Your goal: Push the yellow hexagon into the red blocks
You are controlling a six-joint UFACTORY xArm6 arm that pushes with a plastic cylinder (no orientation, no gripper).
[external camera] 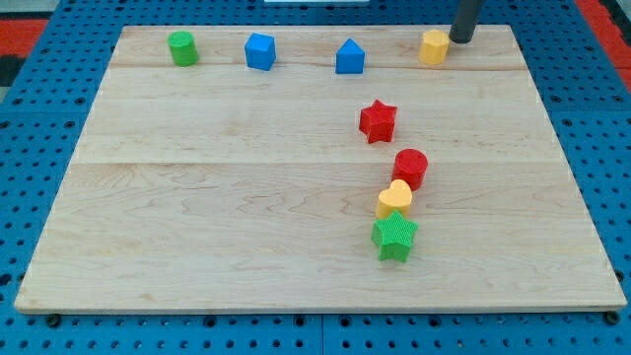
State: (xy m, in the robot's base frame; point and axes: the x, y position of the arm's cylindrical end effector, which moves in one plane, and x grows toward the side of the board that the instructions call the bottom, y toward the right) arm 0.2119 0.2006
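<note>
The yellow hexagon (434,46) sits near the board's top edge, right of centre. My tip (460,40) is just to its right, touching or almost touching it. The red star (378,120) lies below and left of the hexagon, in the board's middle. The red cylinder (410,168) lies further down, slightly right of the star. The two red blocks stand apart from each other.
A yellow heart (394,199) touches the red cylinder from below, and a green star (395,237) sits just under it. Along the top edge stand a green cylinder (181,47), a blue hexagon-like block (259,51) and a blue house-shaped block (349,57). The wooden board (217,197) lies on a blue pegboard.
</note>
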